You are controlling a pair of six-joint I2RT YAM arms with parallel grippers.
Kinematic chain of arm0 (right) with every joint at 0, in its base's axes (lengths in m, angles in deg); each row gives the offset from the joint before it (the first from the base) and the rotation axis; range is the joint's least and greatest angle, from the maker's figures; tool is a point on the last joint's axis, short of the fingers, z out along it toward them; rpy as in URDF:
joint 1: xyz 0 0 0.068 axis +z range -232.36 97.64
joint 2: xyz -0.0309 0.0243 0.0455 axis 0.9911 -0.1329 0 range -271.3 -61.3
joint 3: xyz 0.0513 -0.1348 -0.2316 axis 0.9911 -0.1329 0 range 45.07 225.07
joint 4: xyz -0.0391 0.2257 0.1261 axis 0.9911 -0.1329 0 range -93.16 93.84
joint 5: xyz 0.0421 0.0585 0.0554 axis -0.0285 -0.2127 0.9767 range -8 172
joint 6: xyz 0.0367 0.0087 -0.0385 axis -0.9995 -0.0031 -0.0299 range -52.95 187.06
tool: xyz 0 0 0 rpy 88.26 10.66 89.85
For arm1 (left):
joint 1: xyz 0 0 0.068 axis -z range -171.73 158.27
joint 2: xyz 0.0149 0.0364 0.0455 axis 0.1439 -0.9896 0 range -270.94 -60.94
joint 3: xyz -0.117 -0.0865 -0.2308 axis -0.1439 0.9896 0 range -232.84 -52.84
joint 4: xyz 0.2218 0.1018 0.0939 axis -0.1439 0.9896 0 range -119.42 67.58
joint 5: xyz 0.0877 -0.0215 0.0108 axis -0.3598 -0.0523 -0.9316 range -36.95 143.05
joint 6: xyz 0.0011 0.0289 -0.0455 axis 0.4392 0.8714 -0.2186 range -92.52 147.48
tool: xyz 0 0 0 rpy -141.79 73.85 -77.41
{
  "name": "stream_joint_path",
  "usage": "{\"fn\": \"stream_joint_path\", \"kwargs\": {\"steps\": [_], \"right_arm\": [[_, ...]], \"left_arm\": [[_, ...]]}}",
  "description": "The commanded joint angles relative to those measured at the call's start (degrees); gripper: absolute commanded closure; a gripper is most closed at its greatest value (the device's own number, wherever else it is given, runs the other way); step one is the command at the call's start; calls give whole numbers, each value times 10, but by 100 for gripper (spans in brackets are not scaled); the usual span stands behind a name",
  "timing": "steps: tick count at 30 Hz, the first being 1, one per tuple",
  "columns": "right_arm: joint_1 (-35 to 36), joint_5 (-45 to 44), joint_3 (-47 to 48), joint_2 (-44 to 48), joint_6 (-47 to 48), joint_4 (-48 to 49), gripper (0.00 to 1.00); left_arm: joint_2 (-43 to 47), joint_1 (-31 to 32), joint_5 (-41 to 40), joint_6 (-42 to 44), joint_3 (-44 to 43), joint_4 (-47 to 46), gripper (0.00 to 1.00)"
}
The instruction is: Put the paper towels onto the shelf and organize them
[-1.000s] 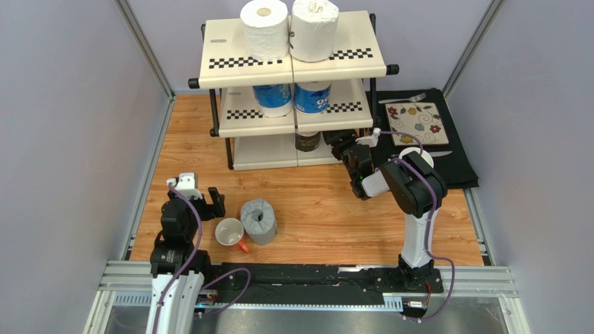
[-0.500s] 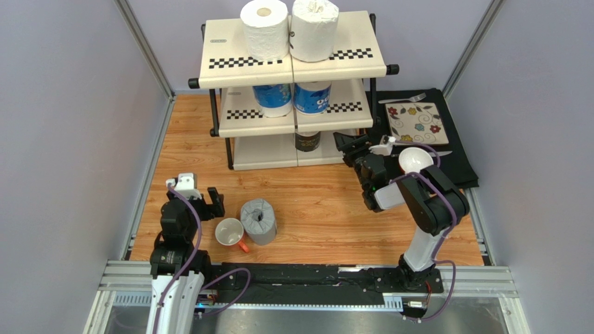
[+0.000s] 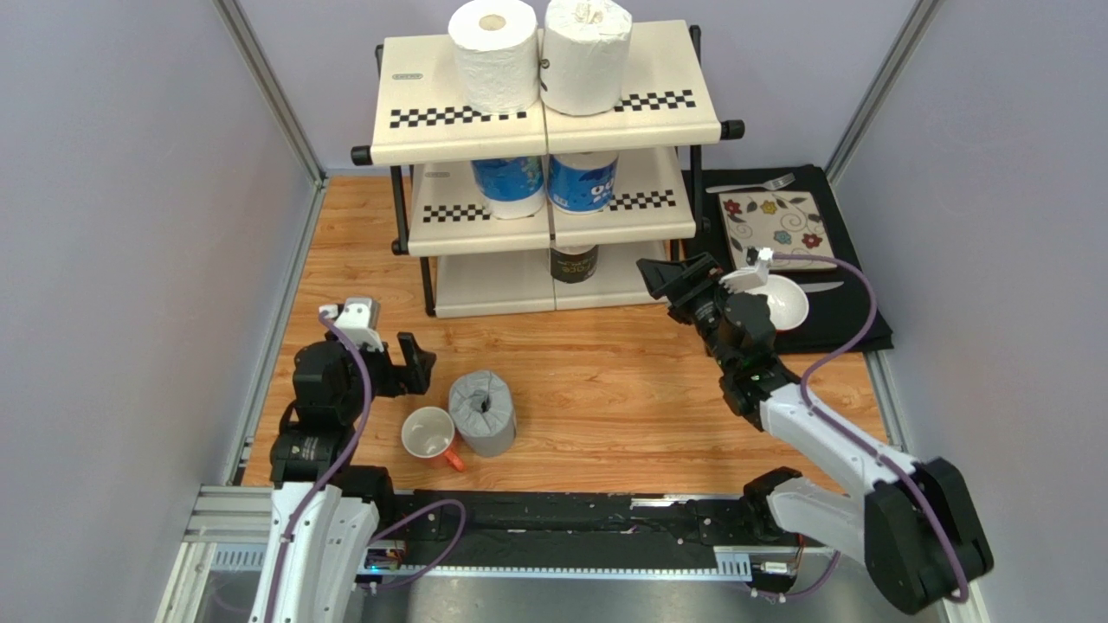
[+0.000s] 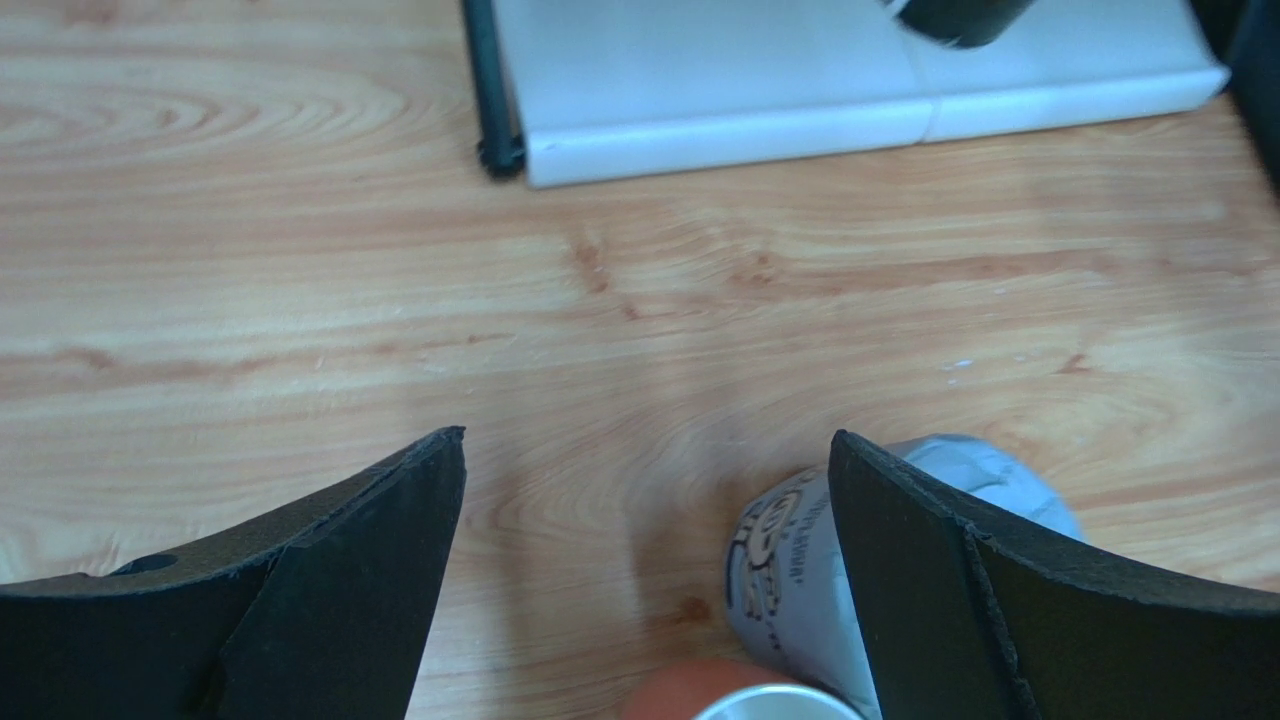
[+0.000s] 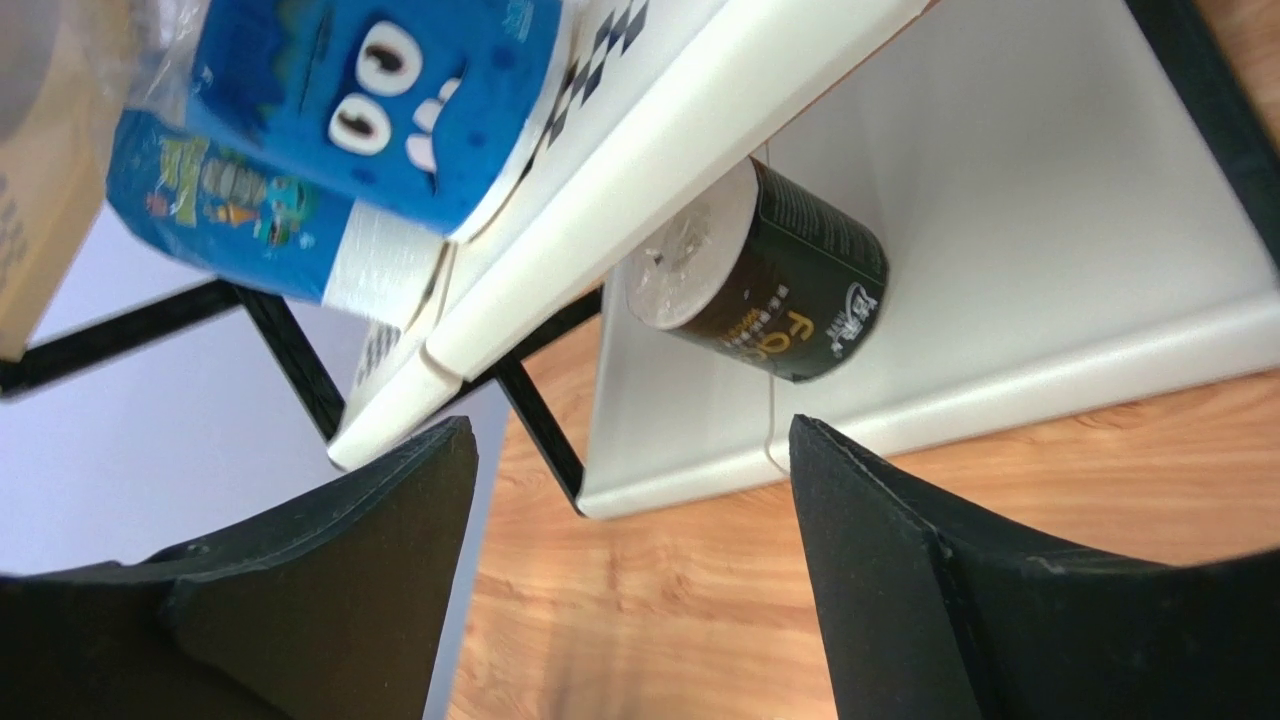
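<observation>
The shelf [image 3: 429, 123] stands at the back. Two white rolls [image 3: 494, 55] sit on its top tier. Two blue-printed rolls [image 3: 510, 182] sit on the middle tier, also in the right wrist view [image 5: 361, 90]. The dark-wrapped roll [image 3: 572, 264] stands on the bottom tier, also in the right wrist view [image 5: 766, 278]. The grey roll [image 3: 483, 412] stands on the floor, also in the left wrist view [image 4: 789, 563]. My left gripper [image 3: 390, 364] is open and empty, left of the grey roll. My right gripper [image 3: 670, 279] is open and empty, just right of the bottom tier.
A white mug with an orange handle [image 3: 429, 435] stands against the grey roll's left side. A black mat [image 3: 858, 305] at the right holds a floral tile [image 3: 778, 230], a white bowl [image 3: 787, 301] and cutlery. Grey walls close both sides.
My right arm has folded back, its gripper rising and drawing back to the right from the bottom tier, uncovering the white bowl. My left gripper has shifted slightly up and right toward the grey roll.
</observation>
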Motion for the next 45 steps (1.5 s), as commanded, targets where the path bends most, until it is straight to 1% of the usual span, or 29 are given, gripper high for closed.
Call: {"fn": "stream_joint_path", "kwargs": {"steps": [1, 2, 5, 6, 8, 11, 19, 22, 23, 25, 26, 32, 37, 41, 45], "right_arm": [[3, 10, -12, 109, 80, -171, 20], [2, 8, -17, 124, 88, -203, 20], [3, 11, -23, 176, 98, -251, 20], [3, 11, -26, 187, 101, -260, 20], [3, 11, -28, 206, 101, -281, 20], [2, 11, -30, 214, 99, -293, 20], [2, 17, -32, 207, 82, -286, 20], [3, 12, -34, 212, 82, -289, 20], [3, 11, -36, 213, 83, -291, 20], [2, 8, -39, 216, 84, -292, 20], [3, 7, -39, 216, 84, -291, 20], [3, 9, -44, 212, 85, -288, 20], [3, 10, -46, 209, 83, -284, 20], [3, 7, -48, 211, 88, -288, 20], [2, 5, -50, 210, 87, -287, 20]], "left_arm": [[-15, 1, 86, -12, -69, -10, 1], [-19, 1, 99, -11, -76, -1, 1], [-32, 1, 157, -8, -95, 38, 1], [-34, 2, 188, -5, -98, 53, 1], [-36, 1, 219, 5, -100, 78, 1], [-40, 1, 234, 27, -90, 101, 1], [-71, 2, 207, 23, -87, 96, 3], [-66, 2, 208, -25, -57, 60, 4], [-60, 2, 198, -52, -49, 37, 4], [-44, 4, 183, -70, -23, 22, 4], [-39, 5, 161, -78, -18, 16, 4], [-41, 14, 120, -89, -1, 6, 4], [-55, 31, 112, -90, -4, -7, 4], [-57, 60, 133, -82, -1, -19, 4], [-85, 98, 123, -58, -16, 6, 5]]}}
